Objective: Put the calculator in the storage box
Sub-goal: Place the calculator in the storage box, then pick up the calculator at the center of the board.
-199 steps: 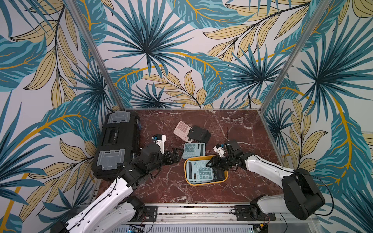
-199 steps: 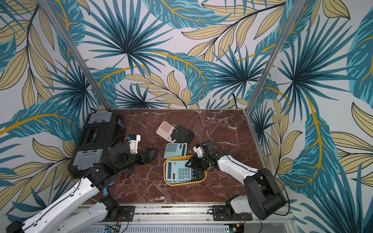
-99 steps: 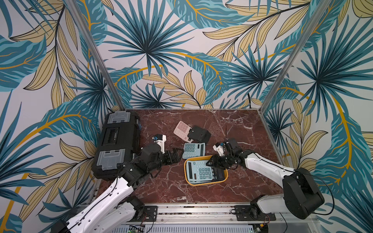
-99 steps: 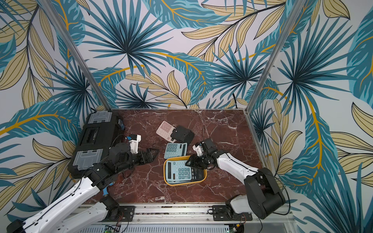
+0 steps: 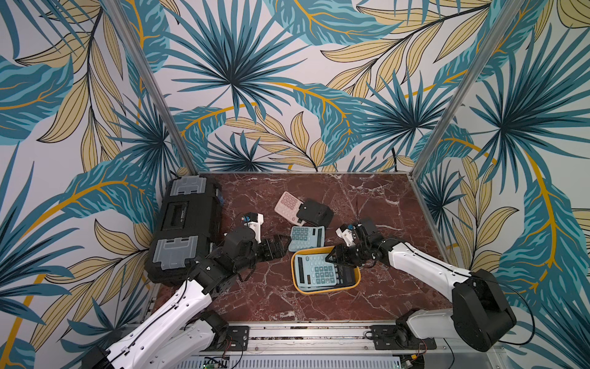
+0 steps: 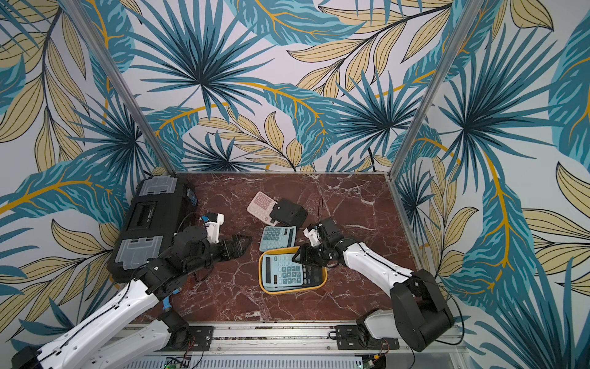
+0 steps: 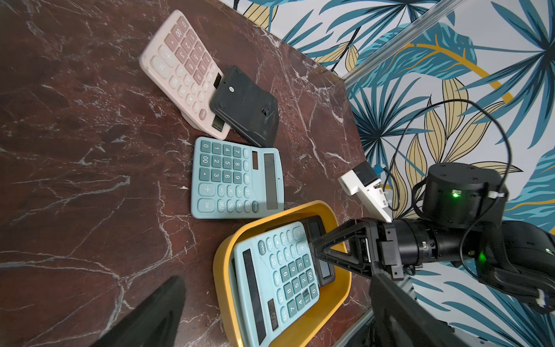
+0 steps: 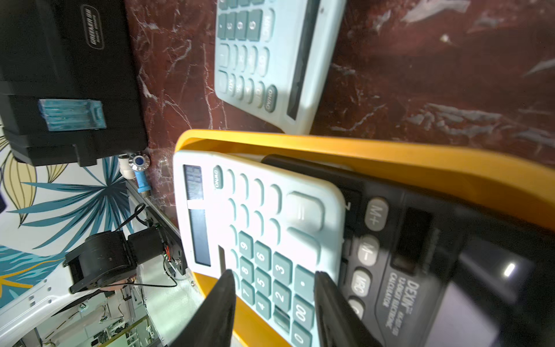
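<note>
Bearing "DEXIN" lettering: the black calculator (image 8: 399, 288).

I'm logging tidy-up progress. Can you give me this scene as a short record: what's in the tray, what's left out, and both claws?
tray: shallow yellow plastic tray on the red-brown marble table
in tray: light-blue desk calculator lying on a black calculator
beside tray: second light-blue calculator, on the table
farther back: pink calculator, partly under a face-down black calculator
left claw: open, empty, above the table
right claw: jaws apart over the tray's blue calculator
</note>
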Robot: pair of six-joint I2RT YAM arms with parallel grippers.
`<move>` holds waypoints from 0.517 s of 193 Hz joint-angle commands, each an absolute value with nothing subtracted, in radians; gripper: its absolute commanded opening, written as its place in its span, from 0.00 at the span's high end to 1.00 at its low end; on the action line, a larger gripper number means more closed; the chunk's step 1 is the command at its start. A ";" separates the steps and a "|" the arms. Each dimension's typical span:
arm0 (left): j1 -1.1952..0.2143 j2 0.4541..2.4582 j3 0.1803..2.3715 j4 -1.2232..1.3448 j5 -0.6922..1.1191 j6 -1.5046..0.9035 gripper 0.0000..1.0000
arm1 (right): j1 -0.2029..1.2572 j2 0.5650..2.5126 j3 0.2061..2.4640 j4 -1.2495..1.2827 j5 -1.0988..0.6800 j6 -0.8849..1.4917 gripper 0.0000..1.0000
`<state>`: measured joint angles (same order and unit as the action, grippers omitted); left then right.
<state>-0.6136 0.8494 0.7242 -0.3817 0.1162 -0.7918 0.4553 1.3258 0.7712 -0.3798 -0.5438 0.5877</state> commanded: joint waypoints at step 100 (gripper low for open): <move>-0.615 0.809 0.600 -0.389 0.071 -0.821 0.00 | 0.459 0.830 0.648 -0.485 -0.457 0.649 0.00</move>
<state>-0.6136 0.8291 0.6460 -0.3916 0.1097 -0.8043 0.4553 0.8921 0.6777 -0.4278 -0.5106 0.6285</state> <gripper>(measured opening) 0.999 0.994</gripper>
